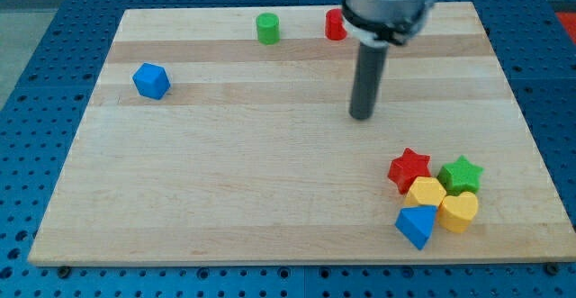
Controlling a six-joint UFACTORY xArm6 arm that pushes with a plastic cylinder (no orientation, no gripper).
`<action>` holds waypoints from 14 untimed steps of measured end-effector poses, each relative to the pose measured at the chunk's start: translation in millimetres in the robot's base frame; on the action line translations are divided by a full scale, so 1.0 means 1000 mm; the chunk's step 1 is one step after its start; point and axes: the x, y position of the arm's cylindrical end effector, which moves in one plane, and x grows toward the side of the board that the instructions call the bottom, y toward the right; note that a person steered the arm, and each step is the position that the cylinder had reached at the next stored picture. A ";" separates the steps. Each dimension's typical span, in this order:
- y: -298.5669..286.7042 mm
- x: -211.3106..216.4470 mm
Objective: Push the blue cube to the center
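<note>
The blue cube (151, 81) sits near the view's left edge of the wooden board (270, 199), well apart from everything else, and the rod's tip (362, 115) rests on the wood far off to the view's right of it, a little above the board's middle. So the cube lies to the left of the tip and slightly higher up the view, which puts the tip on the wrong side for the job: to drive the cube toward the center it would, I judge, need to come round to the cube's far left face and push rightward and a touch downward. The tip is bare and touches no block. Behind the rod a red block (335, 24) is partly hidden, so its shape is hard to call; a green cylinder (267, 29) stands beside it. A cluster of mixed blocks sits at the lower right, out of the way.
</note>
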 end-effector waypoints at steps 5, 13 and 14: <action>-0.219 -0.060; -0.333 -0.052; -0.320 -0.048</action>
